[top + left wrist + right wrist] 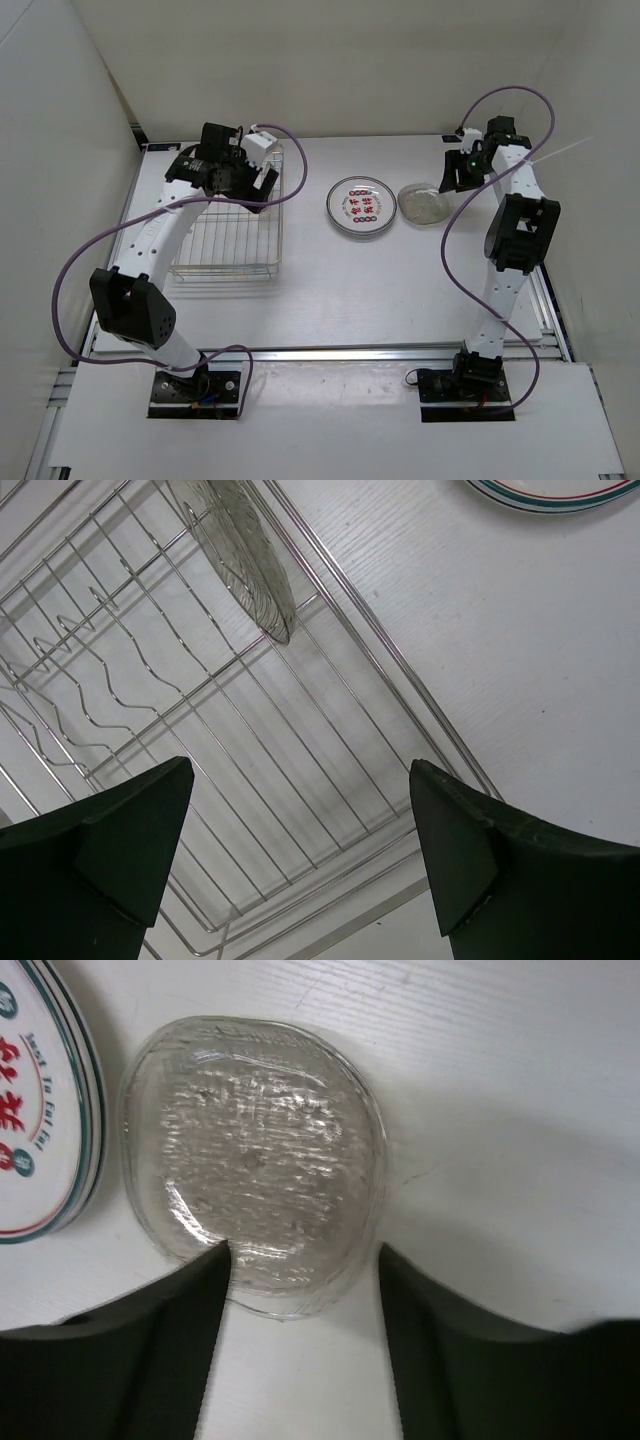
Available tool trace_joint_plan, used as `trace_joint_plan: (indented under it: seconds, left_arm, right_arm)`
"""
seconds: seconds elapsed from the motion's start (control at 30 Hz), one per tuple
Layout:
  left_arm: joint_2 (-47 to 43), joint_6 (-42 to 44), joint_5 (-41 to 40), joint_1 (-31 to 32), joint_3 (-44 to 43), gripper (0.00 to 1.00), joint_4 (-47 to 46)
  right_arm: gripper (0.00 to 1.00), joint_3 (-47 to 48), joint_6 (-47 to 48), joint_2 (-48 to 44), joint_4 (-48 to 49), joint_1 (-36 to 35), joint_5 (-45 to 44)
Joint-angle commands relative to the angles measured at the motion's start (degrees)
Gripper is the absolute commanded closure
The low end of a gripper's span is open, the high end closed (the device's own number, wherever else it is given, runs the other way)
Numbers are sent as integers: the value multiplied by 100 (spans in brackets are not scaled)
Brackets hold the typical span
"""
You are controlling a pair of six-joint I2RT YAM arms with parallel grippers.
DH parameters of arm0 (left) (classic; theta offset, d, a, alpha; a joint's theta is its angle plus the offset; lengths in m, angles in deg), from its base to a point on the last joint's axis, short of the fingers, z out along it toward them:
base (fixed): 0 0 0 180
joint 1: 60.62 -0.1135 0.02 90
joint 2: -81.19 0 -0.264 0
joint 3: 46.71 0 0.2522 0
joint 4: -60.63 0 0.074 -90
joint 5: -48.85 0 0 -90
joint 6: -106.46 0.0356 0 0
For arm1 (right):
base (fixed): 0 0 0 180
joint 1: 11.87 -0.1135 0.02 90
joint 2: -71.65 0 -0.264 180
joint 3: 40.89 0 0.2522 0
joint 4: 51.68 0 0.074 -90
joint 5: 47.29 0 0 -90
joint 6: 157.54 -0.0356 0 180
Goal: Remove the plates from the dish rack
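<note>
While my left gripper (300, 780) hangs wide open over the silver wire dish rack (225, 240), one ribbed clear glass plate (245, 560) stands on edge inside it, upper centre. My right gripper (305, 1255), fingers parted and released, straddles the near rim of a second glass plate (255, 1150), which lies flat on the white table (500, 1110) just beside a stack of green-rimmed white plates (40, 1110) at left.

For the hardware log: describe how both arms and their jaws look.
The left arm and right arm have white tubular links, black joint housings and black base plates. A purple cable loops along each. The jaws are dark, matte wedges.
</note>
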Motion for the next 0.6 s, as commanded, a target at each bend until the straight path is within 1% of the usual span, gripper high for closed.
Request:
trace_joint_plan:
  seconds: [0.0,0.07,0.1,0.13,0.2,0.33,0.4,0.5,0.57]
  left_arm:
    - [-366,-149,152,-28,82,0,-148]
    - [-366,-211,91,-28,135,0,-288]
    - [-366,-306,30,-28,205,0,-350]
    - [-366,-368,-23,-28,258,0,-429]
    - [-366,-526,-23,-28,380,0,-622]
    - [-235,-1018,117,-141,504,0,-1026]
    - [-86,-1317,284,-203,426,0,-1132]
    - [177,-1590,1098,-414,276,0,-1387]
    - [380,-1686,1408,-563,153,0,-1553]
  right_arm:
    - [31,136,24,-31,127,32,20]
    - [27,136,-29,-84,127,32,20]
    - [21,136,-99,-145,127,32,20]
    - [9,136,-99,-233,127,32,20]
    - [0,136,-230,-338,179,32,-41]
    - [0,136,-512,-734,311,32,-252]
    - [0,-39,-512,-1057,311,32,-306]
    - [0,-452,-443,-1568,311,32,-192]
    - [0,-750,-372,-1875,311,32,-191]
